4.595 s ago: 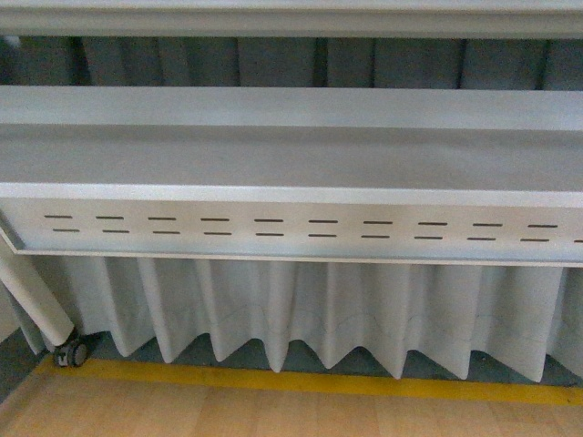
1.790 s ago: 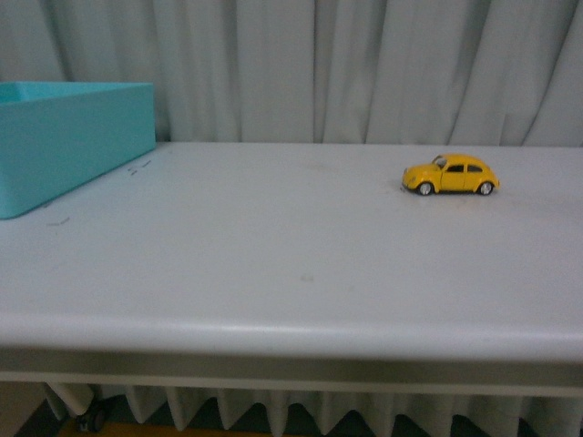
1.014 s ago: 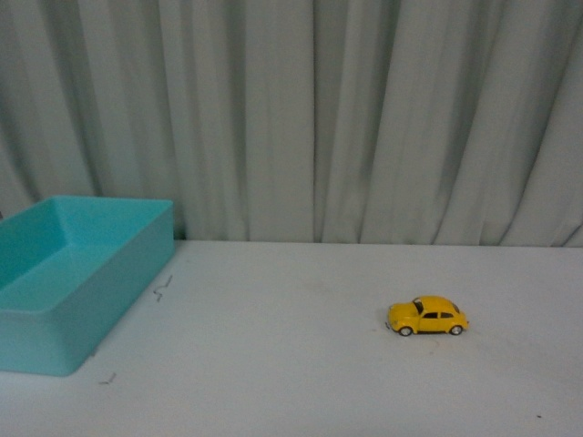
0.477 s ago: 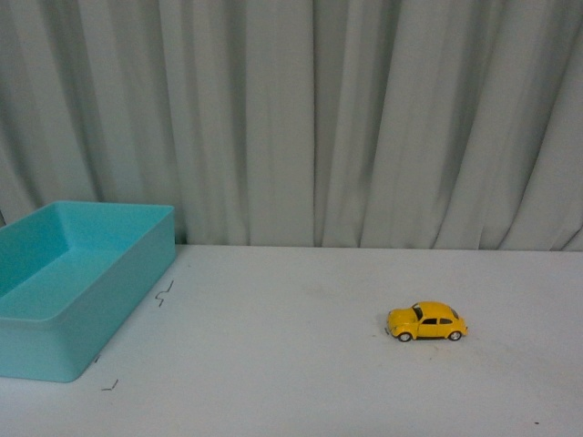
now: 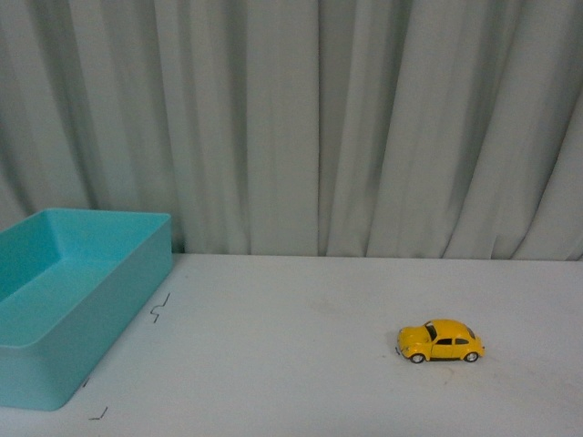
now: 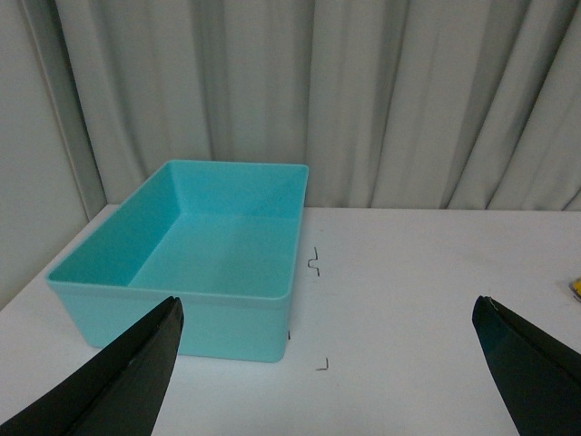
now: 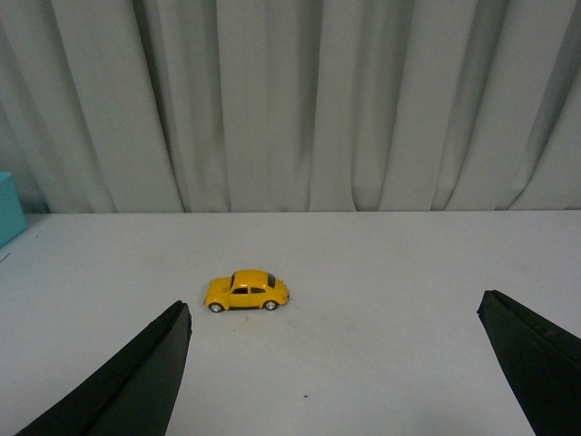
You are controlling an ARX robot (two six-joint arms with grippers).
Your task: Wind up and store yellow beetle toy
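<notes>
Right wrist view: tool (image 7: 333,302) splayed, apparently empty

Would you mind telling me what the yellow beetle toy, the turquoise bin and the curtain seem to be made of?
The yellow beetle toy looks like glossy painted metal or hard plastic; its shine fits either. The turquoise bin looks like moulded plastic: smooth, evenly coloured walls. The curtain is matte pale fabric, hanging in soft folds.

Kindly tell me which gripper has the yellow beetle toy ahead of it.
The right gripper: the yellow beetle toy lies straight ahead of it, whereas the left gripper faces the turquoise bin.
</notes>
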